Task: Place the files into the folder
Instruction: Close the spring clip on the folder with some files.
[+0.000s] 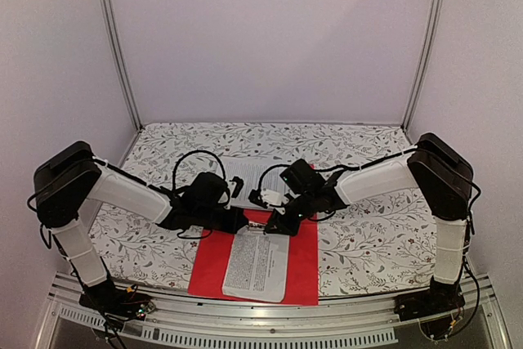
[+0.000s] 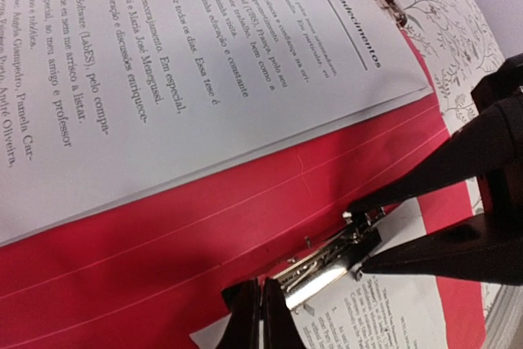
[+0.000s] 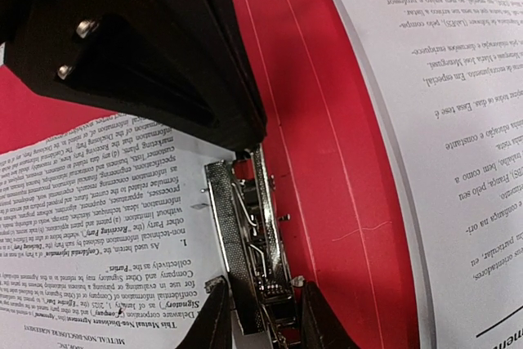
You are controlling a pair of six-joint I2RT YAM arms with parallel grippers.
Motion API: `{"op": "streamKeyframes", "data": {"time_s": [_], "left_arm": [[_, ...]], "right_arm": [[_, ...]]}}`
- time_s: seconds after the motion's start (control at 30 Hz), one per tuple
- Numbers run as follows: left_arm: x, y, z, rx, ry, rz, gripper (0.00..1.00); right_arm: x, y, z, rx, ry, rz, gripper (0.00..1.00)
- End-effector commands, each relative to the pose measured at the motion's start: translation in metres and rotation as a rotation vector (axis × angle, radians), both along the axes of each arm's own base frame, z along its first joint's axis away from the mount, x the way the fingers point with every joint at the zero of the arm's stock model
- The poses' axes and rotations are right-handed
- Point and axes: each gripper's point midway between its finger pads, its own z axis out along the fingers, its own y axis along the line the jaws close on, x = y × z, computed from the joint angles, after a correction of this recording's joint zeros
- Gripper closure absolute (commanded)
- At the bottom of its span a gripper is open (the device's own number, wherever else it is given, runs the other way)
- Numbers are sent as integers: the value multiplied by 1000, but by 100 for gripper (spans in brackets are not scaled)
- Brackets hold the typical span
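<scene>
left wrist: left gripper [image 2: 261,315] pressed together, tip at one end of metal clip [image 2: 327,263] on folder [image 2: 163,243] | right wrist: right gripper [image 3: 260,316] pinching the other end, across its long axis; files [image 3: 90,226] touching its side | top external: folder open at table's [image 1: 368,234] near edge, arms equally near

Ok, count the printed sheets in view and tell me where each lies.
2. The near sheet lies on the folder, its top edge at the metal clip. The far sheet lies beyond the clip, overlapping the folder's far part. More stacked beneath either could be hidden.
</scene>
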Motion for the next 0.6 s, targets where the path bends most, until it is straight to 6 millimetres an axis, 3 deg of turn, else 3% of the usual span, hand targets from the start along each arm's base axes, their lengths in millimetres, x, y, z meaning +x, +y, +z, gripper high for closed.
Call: {"op": "streamKeyframes", "data": {"time_s": [0.0,0.27,0.57], "left_arm": [[-69,87,-74,360,277,-25,100],[-55,56,-37,305,214,-77,100],[-79,75,-60,366,320,-48,100]], "right_arm": [[-17,-59,-74,-299,79,-68,100],[-15,-60,-75,-305,80,-76,100],[-15,-61,-75,-310,82,-80,100]]}}
